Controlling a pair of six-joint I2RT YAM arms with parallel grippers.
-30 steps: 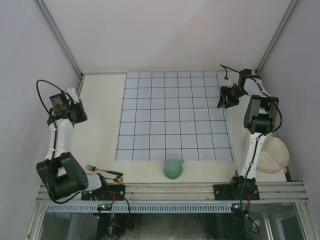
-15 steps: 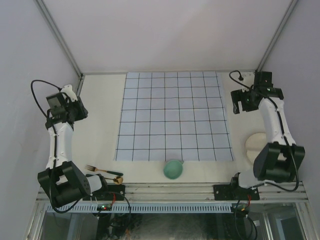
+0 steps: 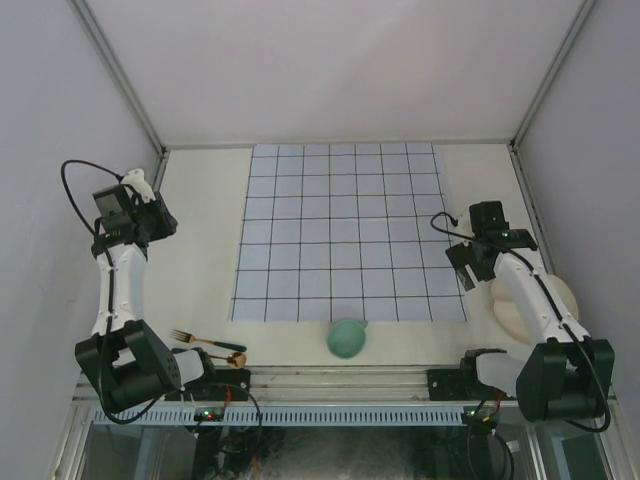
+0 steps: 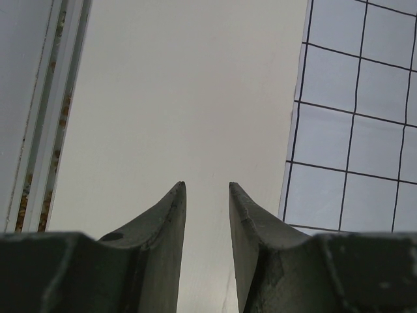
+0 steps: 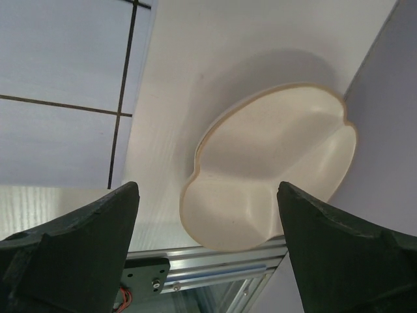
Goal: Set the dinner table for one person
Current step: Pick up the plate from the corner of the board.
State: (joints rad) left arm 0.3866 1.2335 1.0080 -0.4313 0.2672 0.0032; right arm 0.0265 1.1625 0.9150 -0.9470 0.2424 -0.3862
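Some of the cream plate [image 3: 563, 298] lies hidden beneath the right arm [image 3: 524, 288].

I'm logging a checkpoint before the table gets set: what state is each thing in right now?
Left gripper: open, empty, over bare dinner table.
Right gripper: open, empty, above the plate.
Plate: right way up, empty, on the table.
Cloth: spread flat, bare.
Cup: on the table at the cloth's near edge, unheld.
Fork, spoon: lying flat on the table, unheld.
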